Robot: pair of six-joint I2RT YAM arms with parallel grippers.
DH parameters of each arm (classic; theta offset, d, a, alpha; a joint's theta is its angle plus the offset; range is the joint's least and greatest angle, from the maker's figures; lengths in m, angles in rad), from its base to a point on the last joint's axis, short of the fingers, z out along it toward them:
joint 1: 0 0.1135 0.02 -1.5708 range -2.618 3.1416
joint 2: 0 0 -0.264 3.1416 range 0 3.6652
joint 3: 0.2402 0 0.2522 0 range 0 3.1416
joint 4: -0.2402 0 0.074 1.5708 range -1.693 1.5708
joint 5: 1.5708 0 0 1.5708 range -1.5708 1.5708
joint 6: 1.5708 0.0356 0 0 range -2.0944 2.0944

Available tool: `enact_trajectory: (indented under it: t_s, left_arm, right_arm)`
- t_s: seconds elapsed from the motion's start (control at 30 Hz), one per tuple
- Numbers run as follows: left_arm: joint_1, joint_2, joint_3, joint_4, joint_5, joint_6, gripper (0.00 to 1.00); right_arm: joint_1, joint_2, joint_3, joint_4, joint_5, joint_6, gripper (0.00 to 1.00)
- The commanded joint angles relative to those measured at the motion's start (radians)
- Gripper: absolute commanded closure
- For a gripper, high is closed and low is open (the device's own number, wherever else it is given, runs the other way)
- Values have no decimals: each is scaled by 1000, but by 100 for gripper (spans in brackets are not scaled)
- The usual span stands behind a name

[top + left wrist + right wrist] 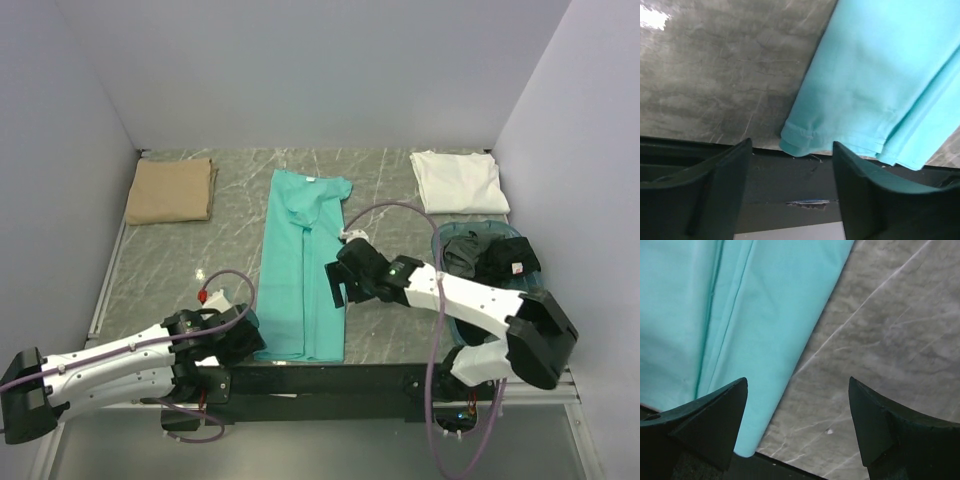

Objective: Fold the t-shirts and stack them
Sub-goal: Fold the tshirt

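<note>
Fingers: left fingers [715, 190] wide apart, empty, near teal t-shirt [300, 280] hem; right fingers [705, 425] same, at edge.

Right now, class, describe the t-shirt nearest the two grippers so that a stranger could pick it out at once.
Start at the grey marbled table and look along its middle. There lies the teal t-shirt, folded into a long narrow strip. Its neighbours, the tan t-shirt far left and the white t-shirt far right, are short folded squares.
</note>
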Motion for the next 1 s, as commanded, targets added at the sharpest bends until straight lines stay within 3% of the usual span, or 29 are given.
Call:
enact_trajectory:
  t_s: [0.0,0.27,0.4,0.53,0.73,0.97]
  left_arm:
    - [14,17,-34,69,54,16,32]
    - [37,94,-77,175,113,57,54]
    - [50,125,-66,160,120,63,82]
    - [53,117,-72,167,132,65,98]
    - [54,76,-81,158,141,54,99]
    - [54,36,-88,152,143,42,99]
  right_arm:
    - [45,-128,-41,55,41,125,13]
    - [165,-281,-231,98,-88,233,15]
    - [295,-251,-242,59,-60,268,16]
    - [415,-180,-221,27,-25,315,18]
    - [499,-56,-187,-42,50,381,20]
    - [519,-11,-172,29,75,383,33]
